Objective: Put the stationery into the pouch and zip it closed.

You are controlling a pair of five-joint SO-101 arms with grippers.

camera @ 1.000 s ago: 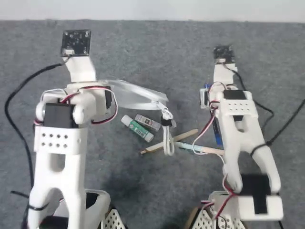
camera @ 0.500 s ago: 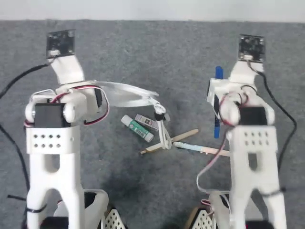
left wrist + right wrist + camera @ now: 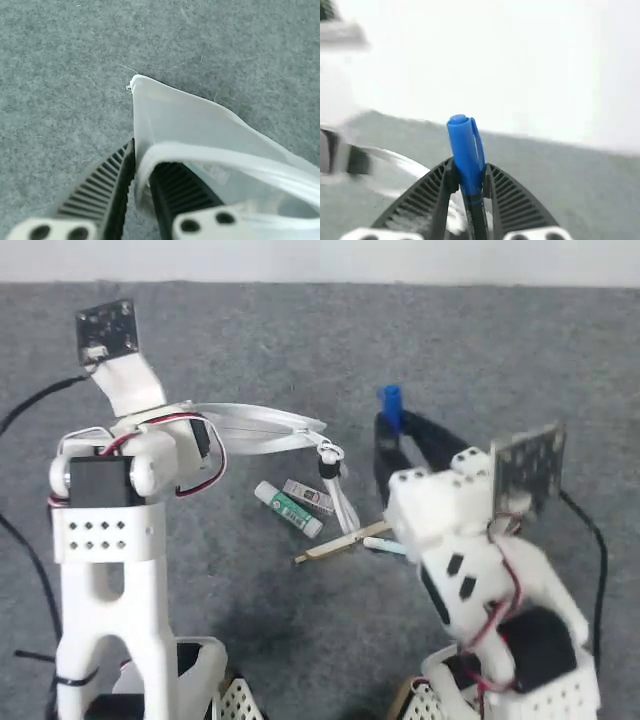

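Inspection of the working area, high view first

- **Left arm:** we find the left gripper pinching one end of the clear pouch. Its two ribbed jaws are pressed against either side of the plastic rim.
- **Pouch:** it stretches from the left arm toward the middle of the frame, in the upper half, over the grey carpet. A white strap with a black bead hangs from its free end down to the carpet at centre.
- **Right arm:** the right gripper is clamped on a blue pen, whose capped end sticks out beyond the fingertips. In the high view the pen sits right of centre, cap toward the top of the frame. It is near the free end of the pouch but apart from it, with carpet showing between them.
- **Items lying on the carpet, centre of frame, outside the pouch:**
  - a green-and-white tube
  - a small flat case touching the tube
  - a wooden stick lying aslant
  - a pale blue stick partly hidden by the right arm

We cannot tell from these views whether the pouch zip is open or shut
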